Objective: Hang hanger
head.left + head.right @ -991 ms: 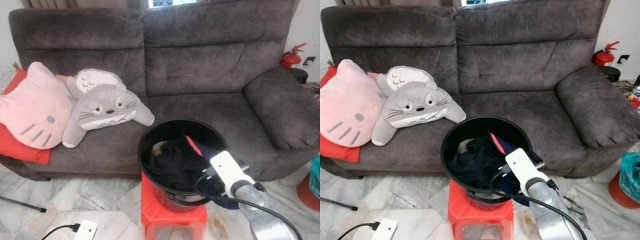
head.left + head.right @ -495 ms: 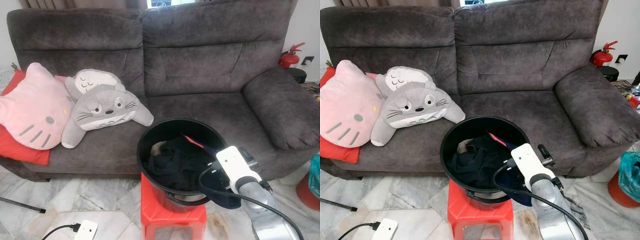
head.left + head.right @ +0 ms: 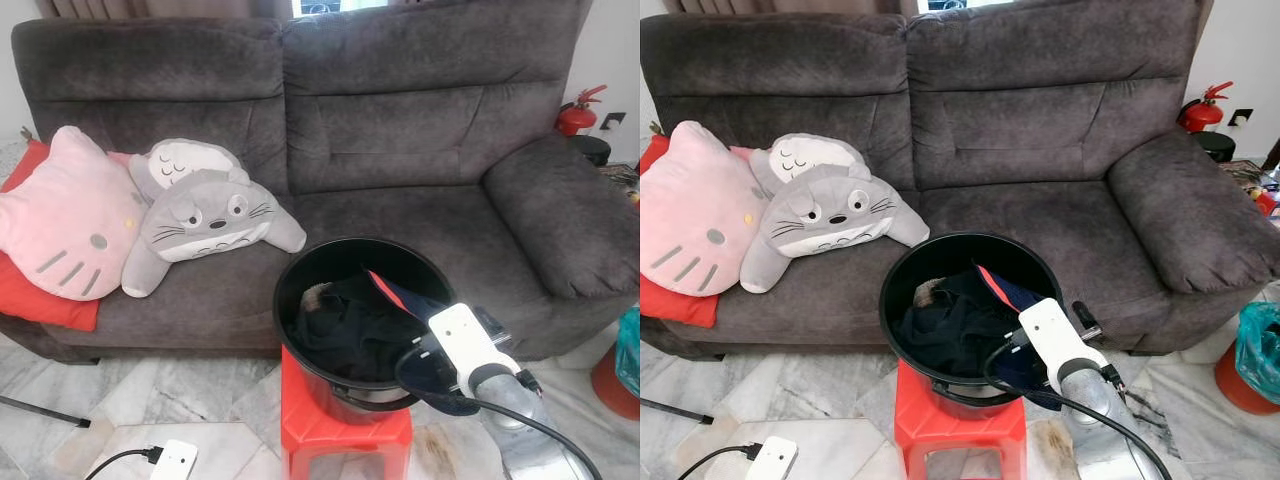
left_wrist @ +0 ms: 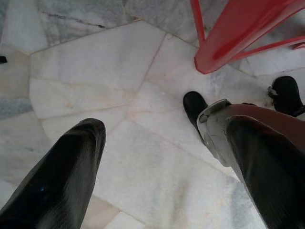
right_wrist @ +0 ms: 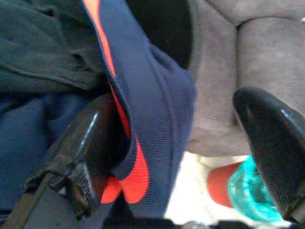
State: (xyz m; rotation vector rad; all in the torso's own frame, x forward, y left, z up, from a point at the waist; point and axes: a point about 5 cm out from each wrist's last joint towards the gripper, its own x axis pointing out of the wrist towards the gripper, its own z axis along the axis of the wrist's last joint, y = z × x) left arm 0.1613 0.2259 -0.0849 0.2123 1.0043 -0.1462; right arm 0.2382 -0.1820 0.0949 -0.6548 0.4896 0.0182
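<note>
- The right gripper (image 5: 181,143) reaches into the near-right side of a black bucket (image 3: 902,270) that sits on a red stool (image 3: 960,420) in front of a grey sofa (image 3: 1040,130).
- Its jaws stand wide apart: one finger (image 5: 90,143) lies against a navy garment with an orange stripe (image 5: 143,95), whose folded edge hangs in the gap between the jaws; the other finger (image 5: 271,143) is clear of the cloth, so nothing is clamped.
- More dark clothes (image 3: 950,330) fill the bucket beyond the jaws.
- No hanger can be made out among the clothes.
- The left gripper (image 4: 157,157) hangs idle over the marble floor (image 4: 95,71), jaws open and empty, a leg of the stool just ahead of them.
</note>
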